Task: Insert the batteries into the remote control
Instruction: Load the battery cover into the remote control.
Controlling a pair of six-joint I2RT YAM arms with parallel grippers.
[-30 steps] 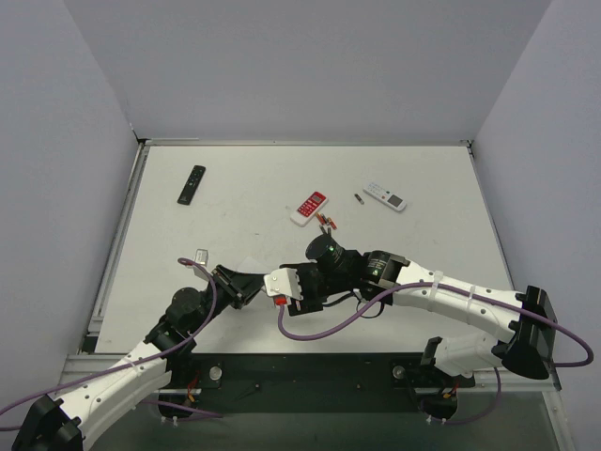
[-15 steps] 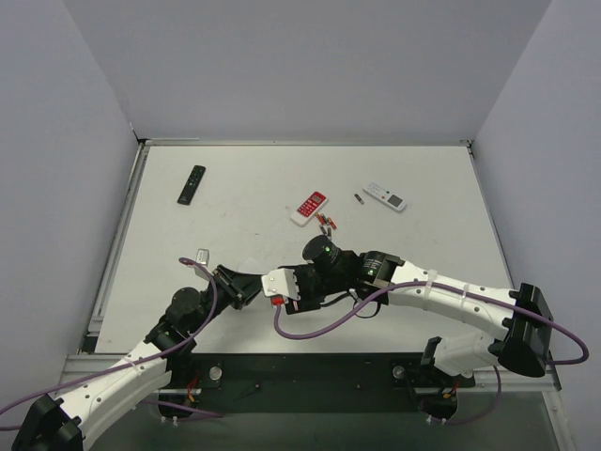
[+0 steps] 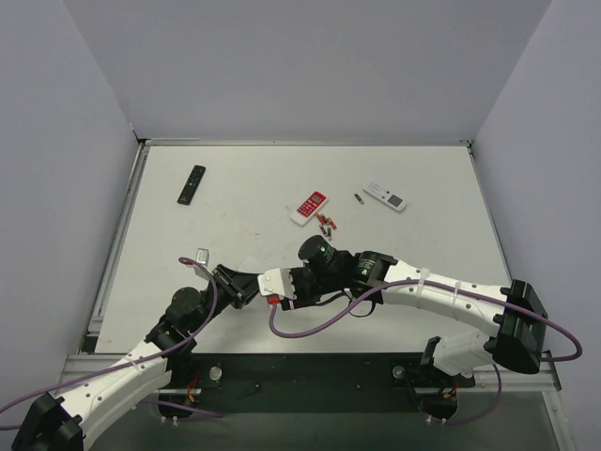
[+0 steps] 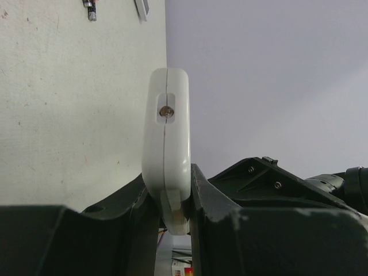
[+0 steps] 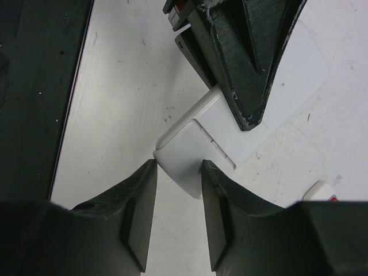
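My left gripper (image 4: 167, 178) is shut on the remote control (image 4: 167, 132) and holds it on edge, well above the table. The remote is white, and its plain back with the ridged cover (image 5: 190, 149) shows in the right wrist view. My right gripper (image 5: 178, 167) meets it from the other side, and both fingers touch the remote's free end. In the top view the two grippers (image 3: 242, 285) (image 3: 265, 287) meet near the table's front, hiding the remote. Several batteries (image 3: 324, 223) lie mid-table, and one more (image 3: 358, 198) lies farther back.
A red-and-white remote (image 3: 308, 207) lies beside the batteries. A white remote with a grey panel (image 3: 385, 196) is at the back right, a slim black remote (image 3: 192, 184) at the back left. A flat white sheet (image 5: 296, 75) lies near my left gripper.
My right arm has slid left toward the left gripper, and its jaws have narrowed onto the remote's free end. The left arm has stayed still.
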